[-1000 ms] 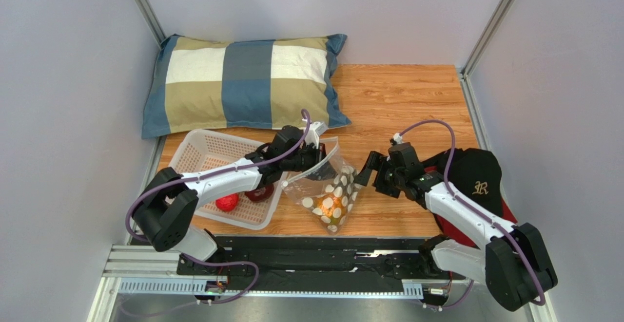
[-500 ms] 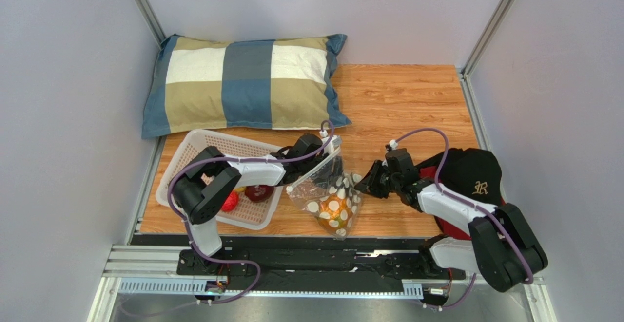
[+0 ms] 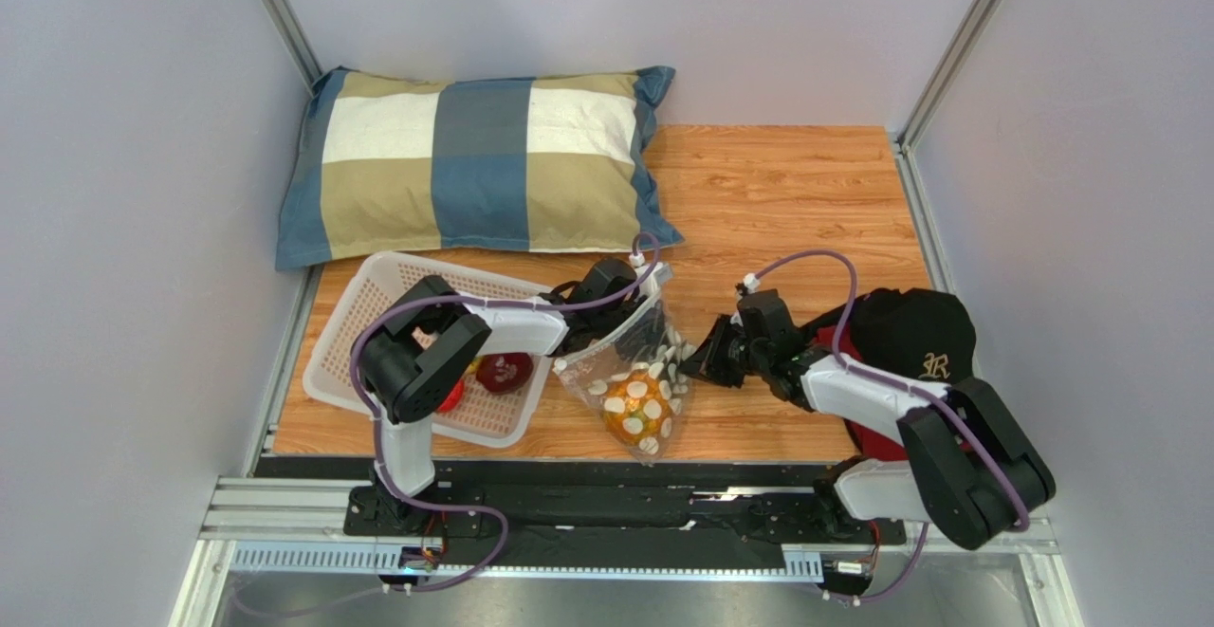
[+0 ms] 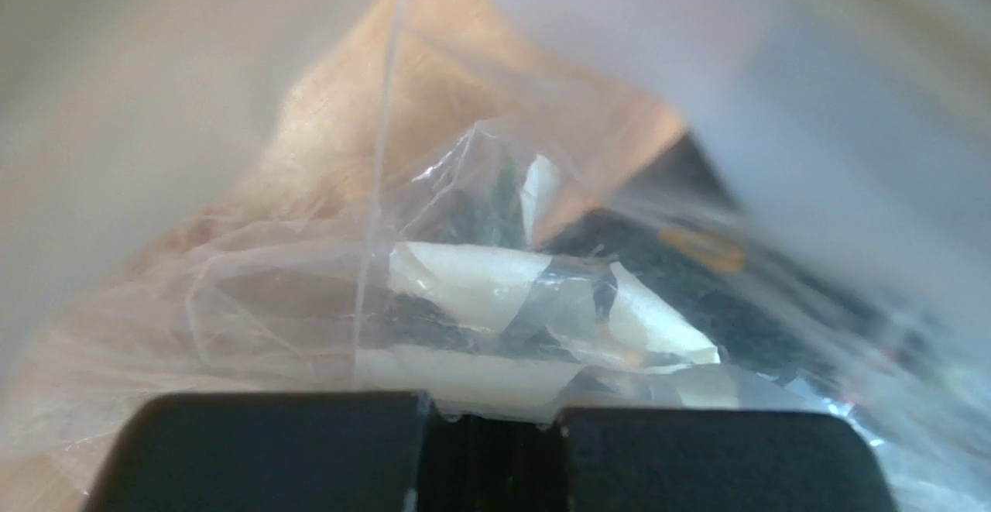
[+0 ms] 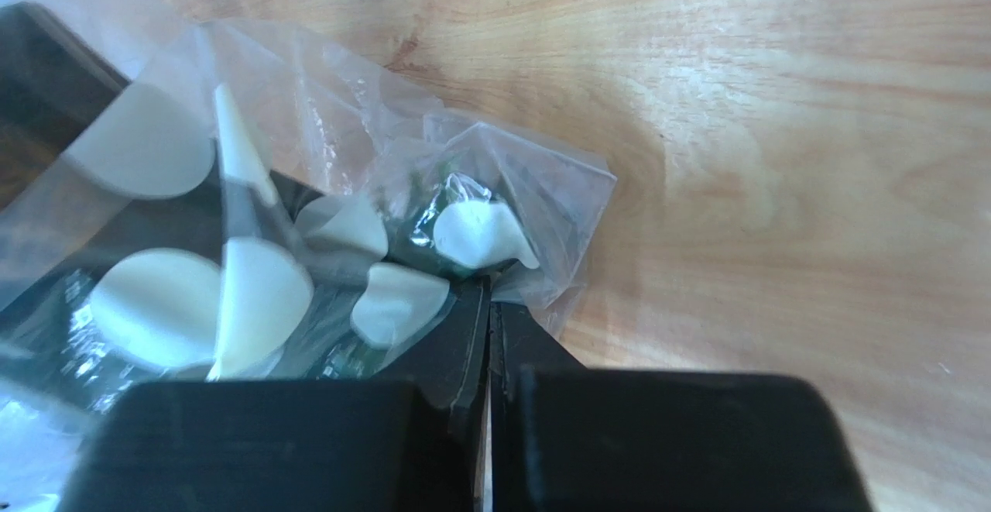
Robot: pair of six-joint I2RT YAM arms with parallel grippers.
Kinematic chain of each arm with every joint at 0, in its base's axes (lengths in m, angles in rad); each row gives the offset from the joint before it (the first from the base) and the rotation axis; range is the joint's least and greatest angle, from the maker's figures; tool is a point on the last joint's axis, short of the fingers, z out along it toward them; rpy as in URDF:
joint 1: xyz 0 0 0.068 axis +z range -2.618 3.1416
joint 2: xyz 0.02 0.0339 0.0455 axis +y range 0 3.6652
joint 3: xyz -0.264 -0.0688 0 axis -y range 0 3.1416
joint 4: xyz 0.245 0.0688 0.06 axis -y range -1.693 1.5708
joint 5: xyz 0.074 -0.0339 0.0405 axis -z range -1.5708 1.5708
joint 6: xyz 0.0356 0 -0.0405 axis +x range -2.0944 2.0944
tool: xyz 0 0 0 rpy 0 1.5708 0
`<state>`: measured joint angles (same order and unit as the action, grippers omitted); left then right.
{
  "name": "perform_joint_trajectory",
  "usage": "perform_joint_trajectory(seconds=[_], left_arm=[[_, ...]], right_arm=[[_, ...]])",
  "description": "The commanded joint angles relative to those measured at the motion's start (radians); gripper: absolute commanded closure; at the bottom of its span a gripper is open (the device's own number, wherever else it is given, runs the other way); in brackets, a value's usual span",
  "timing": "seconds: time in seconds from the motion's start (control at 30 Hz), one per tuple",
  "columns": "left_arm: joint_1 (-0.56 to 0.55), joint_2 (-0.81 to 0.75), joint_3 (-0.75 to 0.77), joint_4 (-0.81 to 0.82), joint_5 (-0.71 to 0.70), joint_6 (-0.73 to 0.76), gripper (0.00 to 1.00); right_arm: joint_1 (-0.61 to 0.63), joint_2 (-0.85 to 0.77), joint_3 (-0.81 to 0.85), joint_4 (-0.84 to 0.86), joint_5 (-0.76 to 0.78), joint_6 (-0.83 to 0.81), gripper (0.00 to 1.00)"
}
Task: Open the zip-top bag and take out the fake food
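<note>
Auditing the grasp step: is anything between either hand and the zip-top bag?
Nothing visible: the left hand and right hand each pinch the zip-top bag film directly. The fake food sits enclosed inside it.

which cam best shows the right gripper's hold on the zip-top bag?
Right wrist: the right gripper is shut on the zip-top bag, pinching film near a corner. Top external shows it small, at the bag's edge; left wrist shows the bag, not this pinch.
</note>
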<state>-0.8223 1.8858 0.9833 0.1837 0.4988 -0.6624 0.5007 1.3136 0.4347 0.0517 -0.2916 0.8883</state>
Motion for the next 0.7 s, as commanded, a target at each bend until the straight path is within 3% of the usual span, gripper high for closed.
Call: perform_joint_trajectory(seconds=[0.0,0.27,0.67], left_arm=[[-0.020,-0.060,0.002,-0.015,-0.069,0.061,1.00],[-0.020,-0.263,-0.077,-0.058,-0.157,0.086,1.00],[-0.020,-0.471,-0.199,-0.059,-0.168,0.060,1.00]], right_arm=[[0.018,-0.148,0.094,-0.140,0.103,-0.081,1.00],[0.013,-0.183,0.183,-0.377,0.324,-0.190,1.00],[-0.065,-0.163,0.160,-0.435,0.394,-0.219,1.00]])
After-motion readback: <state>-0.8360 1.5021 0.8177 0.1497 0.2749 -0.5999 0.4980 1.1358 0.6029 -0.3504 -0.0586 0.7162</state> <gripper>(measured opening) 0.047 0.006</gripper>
